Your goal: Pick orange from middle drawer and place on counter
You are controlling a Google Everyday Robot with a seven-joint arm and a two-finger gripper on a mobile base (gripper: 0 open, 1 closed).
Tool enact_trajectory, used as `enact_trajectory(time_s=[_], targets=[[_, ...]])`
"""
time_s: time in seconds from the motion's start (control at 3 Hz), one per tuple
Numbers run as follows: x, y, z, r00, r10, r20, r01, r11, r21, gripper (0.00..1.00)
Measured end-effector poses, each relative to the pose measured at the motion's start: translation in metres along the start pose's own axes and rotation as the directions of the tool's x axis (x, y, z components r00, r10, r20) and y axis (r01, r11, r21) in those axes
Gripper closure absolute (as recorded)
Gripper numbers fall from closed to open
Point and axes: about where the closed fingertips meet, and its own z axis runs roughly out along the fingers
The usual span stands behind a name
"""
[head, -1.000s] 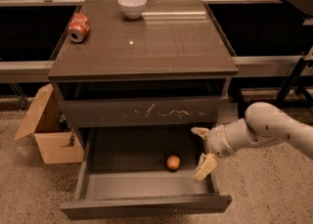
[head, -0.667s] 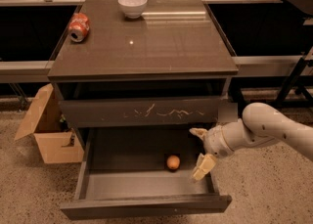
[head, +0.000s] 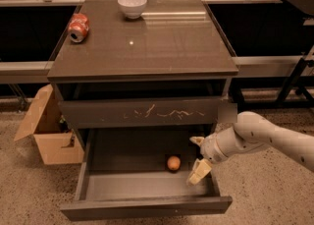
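The orange (head: 173,163) lies on the grey floor of the open middle drawer (head: 122,184), right of its centre. My gripper (head: 196,158) comes in from the right on a white arm and hangs over the drawer's right side, just right of the orange and apart from it. Its two pale fingers (head: 199,171) are spread open and hold nothing. The counter (head: 147,42) is the glossy dark top of the cabinet above.
A white bowl (head: 132,6) stands at the counter's back edge and a red soda can (head: 78,27) lies at its left. A drawer front with pale scratches (head: 142,113) is shut above the open drawer. An open cardboard box (head: 45,133) sits on the floor at left.
The gripper has moved slightly left toward the orange. The orange and drawer have not moved.
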Motion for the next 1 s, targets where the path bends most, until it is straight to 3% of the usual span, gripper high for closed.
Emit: enact_trajectory(time_s=[0.33, 1.0], targets=[[0.021, -0.021, 0.026, 0.999, 0.043, -0.034, -0.041, 0.9983, 0.042, 0.0], [0.035, -0.049, 0.049, 0.999, 0.022, -0.03, -0.019, 0.9947, 0.101, 0.0]])
